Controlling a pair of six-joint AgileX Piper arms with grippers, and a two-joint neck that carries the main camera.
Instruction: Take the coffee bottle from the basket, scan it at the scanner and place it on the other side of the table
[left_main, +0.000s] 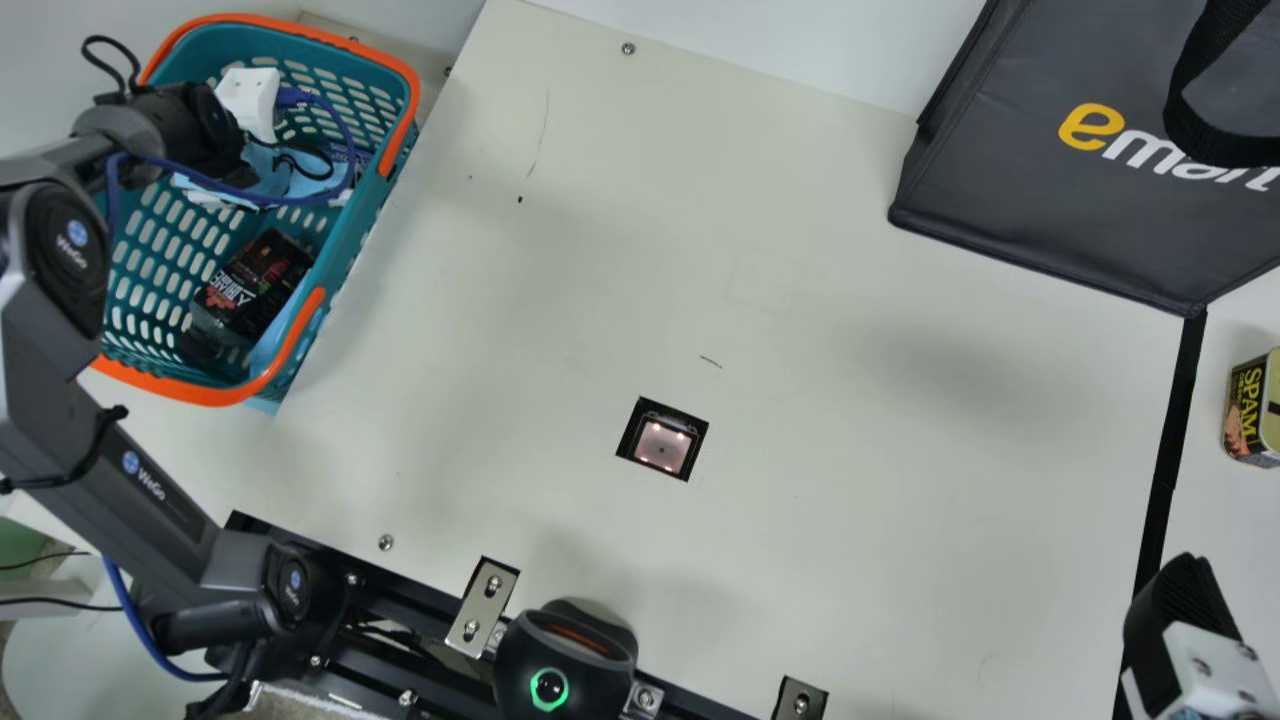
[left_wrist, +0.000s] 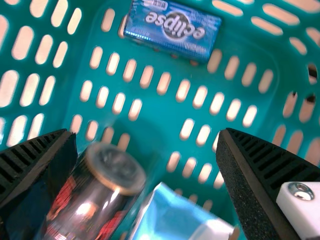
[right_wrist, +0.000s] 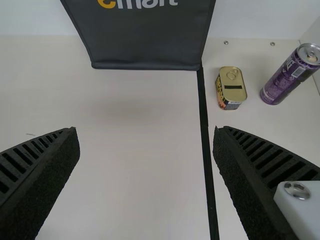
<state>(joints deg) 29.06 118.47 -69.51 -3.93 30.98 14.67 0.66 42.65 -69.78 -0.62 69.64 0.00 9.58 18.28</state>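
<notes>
An open lane crosses the tabletop (left_main: 850, 450) from the basket (left_main: 215, 395) to the black strip (left_main: 1168, 460), on the near side of the dark bag (left_main: 1010, 170). Basket walls surround the space around the bottle (left_main: 255, 285); past the strip, a tin (left_main: 1255, 410) and purple can (right_wrist: 287, 77) stand as obstacles.

The scanner (left_main: 662, 445) is set in the table (left_main: 900, 530). Left of and behind the scanner, the basket (left_main: 402, 115) is placed; in it, the coffee bottle (left_main: 250, 285) and a pack (left_wrist: 172, 27) are held. Right of and behind the scanner, a bag (left_main: 1010, 170) is placed. Farther right of the scanner, across a strip (left_main: 1165, 460), 2 things are set: a tin (left_main: 1246, 410) and a drink can (right_wrist: 287, 77).
</notes>
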